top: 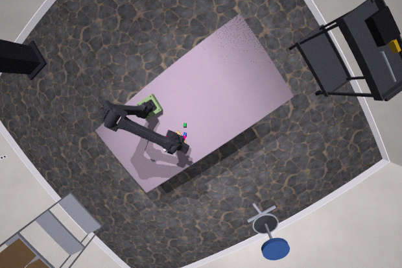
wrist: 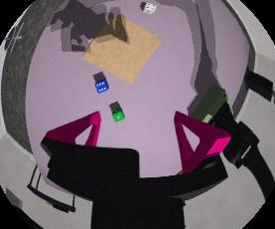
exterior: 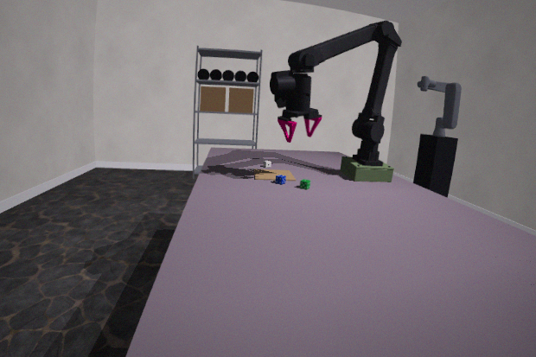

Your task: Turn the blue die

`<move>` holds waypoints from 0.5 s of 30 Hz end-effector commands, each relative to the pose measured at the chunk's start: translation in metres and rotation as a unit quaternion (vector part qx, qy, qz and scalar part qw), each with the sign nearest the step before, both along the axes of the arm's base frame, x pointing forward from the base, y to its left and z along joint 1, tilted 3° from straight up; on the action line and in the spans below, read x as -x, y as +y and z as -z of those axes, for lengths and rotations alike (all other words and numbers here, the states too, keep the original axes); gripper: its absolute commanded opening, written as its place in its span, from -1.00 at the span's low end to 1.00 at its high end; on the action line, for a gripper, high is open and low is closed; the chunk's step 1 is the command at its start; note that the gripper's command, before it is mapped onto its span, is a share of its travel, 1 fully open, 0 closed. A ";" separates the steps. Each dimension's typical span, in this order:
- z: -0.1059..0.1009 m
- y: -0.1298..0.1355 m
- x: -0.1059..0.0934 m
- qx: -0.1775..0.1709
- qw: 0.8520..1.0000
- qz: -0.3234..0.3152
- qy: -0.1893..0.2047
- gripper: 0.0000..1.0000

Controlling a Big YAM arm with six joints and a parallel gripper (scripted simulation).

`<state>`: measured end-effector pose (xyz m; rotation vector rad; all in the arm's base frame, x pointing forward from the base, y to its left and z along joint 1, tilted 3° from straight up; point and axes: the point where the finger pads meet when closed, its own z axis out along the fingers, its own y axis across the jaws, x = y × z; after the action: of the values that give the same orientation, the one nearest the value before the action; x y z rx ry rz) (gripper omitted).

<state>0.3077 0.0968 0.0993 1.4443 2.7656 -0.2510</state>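
Note:
The blue die [exterior: 280,179] [wrist: 101,84] [top: 185,134] lies flat on the purple table, just off one edge of the tan mat [exterior: 264,176] [wrist: 125,50]. The white die [exterior: 267,163] [wrist: 149,8] lies on the table beyond the mat's far side. The green die [exterior: 304,184] [wrist: 117,113] [top: 185,124] lies on the table a little apart from the blue one. My gripper [exterior: 298,137] [wrist: 137,115] has pink fingers, is open and empty, and hangs high above the dice, pointing down. The pips are clear enough to read in the wrist view.
The arm's green base [exterior: 366,169] [top: 152,105] stands on the table [exterior: 346,257] near the dice. The arm casts shadows over the mat. A shelf unit [exterior: 227,101] stands beyond the table's far end, and a second robot on a black pedestal [exterior: 435,162] stands beside the table.

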 end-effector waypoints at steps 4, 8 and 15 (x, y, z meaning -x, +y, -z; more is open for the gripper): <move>-0.018 0.018 -0.066 -0.084 0.990 -0.100 -0.048 1.00; -0.019 0.023 -0.079 -0.105 0.985 -0.122 -0.059 1.00; -0.017 0.021 -0.069 -0.112 0.984 -0.129 -0.059 1.00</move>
<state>0.3622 0.1194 0.0996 1.1299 2.9482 0.0865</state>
